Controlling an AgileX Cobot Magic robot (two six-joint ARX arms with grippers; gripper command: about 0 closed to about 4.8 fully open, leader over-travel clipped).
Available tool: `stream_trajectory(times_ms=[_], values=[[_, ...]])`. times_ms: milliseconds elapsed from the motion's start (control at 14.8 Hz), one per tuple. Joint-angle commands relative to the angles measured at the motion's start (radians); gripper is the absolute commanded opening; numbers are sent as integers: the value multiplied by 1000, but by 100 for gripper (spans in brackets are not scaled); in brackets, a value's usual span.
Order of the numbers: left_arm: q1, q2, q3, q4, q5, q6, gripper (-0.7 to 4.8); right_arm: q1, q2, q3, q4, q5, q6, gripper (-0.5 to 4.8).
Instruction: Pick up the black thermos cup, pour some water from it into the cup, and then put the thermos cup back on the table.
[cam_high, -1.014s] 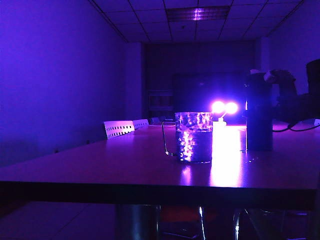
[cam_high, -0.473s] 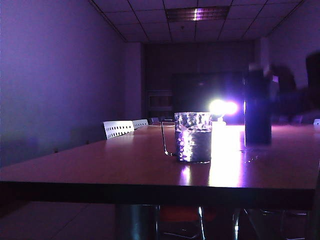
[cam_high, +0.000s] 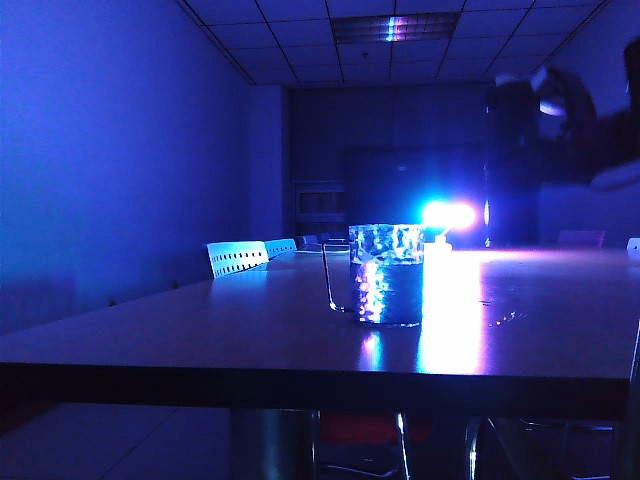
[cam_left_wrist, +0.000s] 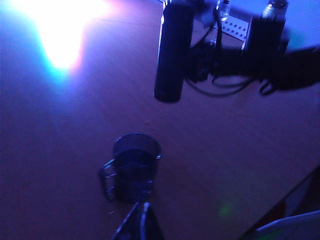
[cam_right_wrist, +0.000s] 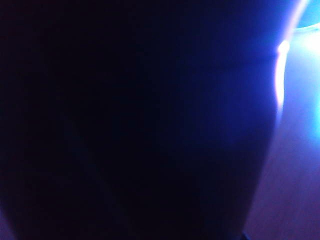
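Nearest on the bench stands the glass cup, partly filled. Just short of it hangs my left claw, whose state I cannot tell. Beyond, my right claw grips the black thermos above the bench.

The right arm is showing as a dark, blocky silhouette under the blue-violet light, its boxy housing standing just behind the right hand. Thin black cables are looping beneath the wrist, between the hand and the housing. Two small rounded fittings are catching the light on top of the housing. The left hand is appearing only as two dark, slim fingertips tapering together to a point.
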Motion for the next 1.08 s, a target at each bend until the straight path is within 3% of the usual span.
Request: stream_trajectory(times_ms=[68, 270, 473, 608, 811, 1081], values=[[-1, -2, 5, 12, 16, -16, -5, 3, -124, 11, -130, -16, -182, 85], [-1, -1, 5, 12, 42, -16, -5, 13, -227, 11, -323, -5, -361, 85], [-1, -1, 6, -19, 40, -16, -5, 58, -272, 11, -463, 74, -550, 85], [-2, -1, 6, -38, 35, -16, -5, 97, -273, 11, -494, 108, -585, 85], [-2, -1, 6, -52, -31, -15, -5, 186, -273, 11, -523, 260, -759, 85], [-2, -1, 5, -90, -32, -16, -5, 209, -273, -2, -525, 323, -848, 85]])
